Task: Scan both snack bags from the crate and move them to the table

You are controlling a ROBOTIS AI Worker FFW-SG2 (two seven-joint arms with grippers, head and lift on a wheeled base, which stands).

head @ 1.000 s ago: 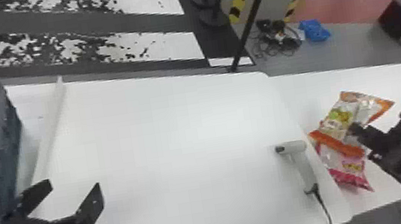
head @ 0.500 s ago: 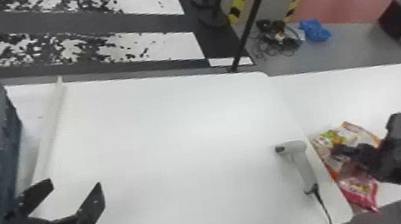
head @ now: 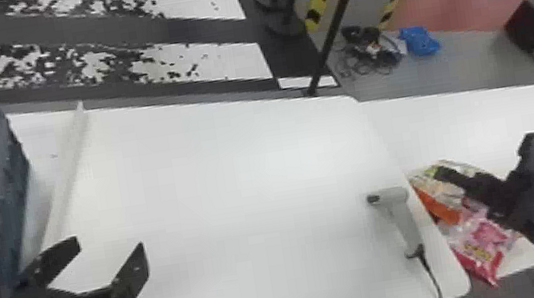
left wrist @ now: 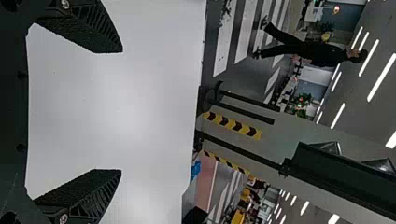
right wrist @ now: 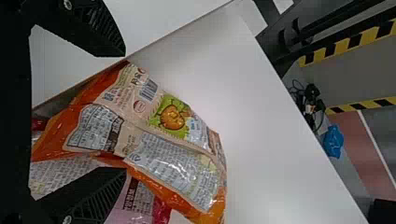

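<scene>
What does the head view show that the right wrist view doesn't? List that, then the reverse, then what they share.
Head view: the grey scanner with its cord, the crate and the left gripper, fingers apart.

Right wrist view: the barcode on the orange snack bag.

Both: that bag, lying partly over the pink snack bag; the right gripper; the white table; the blue item on the floor; yellow-and-black stripes.
</scene>
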